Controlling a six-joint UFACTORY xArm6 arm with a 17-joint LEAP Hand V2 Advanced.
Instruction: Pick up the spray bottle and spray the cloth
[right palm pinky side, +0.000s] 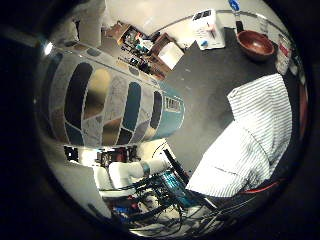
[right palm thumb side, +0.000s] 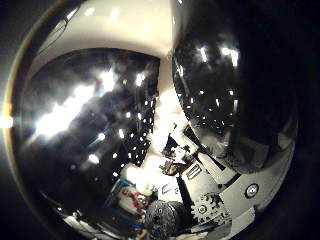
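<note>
Little-finger-side palm view: the spray bottle (right palm pinky side: 115, 107), a rounded body patterned in teal, grey, gold and dark panels, is recorded close against the palm, filling much of the view and lifted clear of the bench (right palm pinky side: 200, 95). The bench is surfaced in dark grey. A white cloth with fine stripes (right palm pinky side: 250, 142) is laid on it, rumpled, one end draped toward the bench edge; seen from the bottle it lies toward 3 to 4 o'clock, apart from the bottle. A reddish-brown bowl (right palm pinky side: 255, 44) is placed on the bench beyond the cloth, toward 1 o'clock, apart from it. A white box-shaped item (right palm pinky side: 208, 28) is set at the far bench edge near the bowl. A clear container (right palm pinky side: 283, 54) is noted just beside the bowl at the rim of the view. Cluttered shelving (right palm pinky side: 145, 47) is seen on the floor past the bench. Thumb-side palm view: the view is largely blocked by glossy dark surfaces with bright reflections, too close to be identified. Geared and white parts of the robot hand (right palm thumb side: 210, 207) are shown at 5 to 6 o'clock. Whether the fingers are curled about the bottle cannot be told from either view.
</note>
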